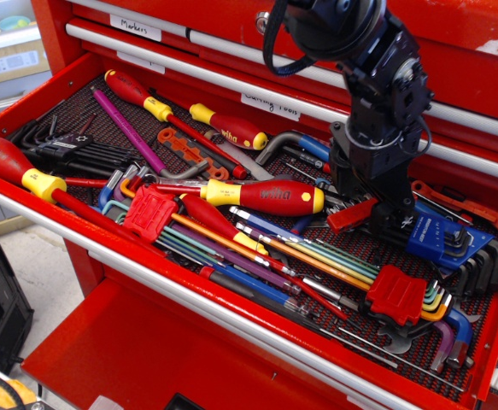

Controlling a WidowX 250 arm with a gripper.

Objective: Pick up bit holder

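Note:
The bit holder point(348, 215) is a narrow red strip lying in the right half of the open tool drawer. Only its left end shows, because the gripper covers the rest. My gripper point(370, 205) has come down over it, with one dark finger point(341, 178) on the far side and the other point(395, 219) on the near side. The jaws still stand apart, straddling the strip. The holder lies on the hex keys beneath it and is not lifted.
A red-and-yellow screwdriver point(266, 196) lies just left of the gripper. A blue hex-key holder point(432, 235) is to its right and a blocky red one point(395, 295) in front. Another red hex-key holder point(150, 212) and more screwdrivers fill the left. The closed upper drawer front point(189, 38) rises behind.

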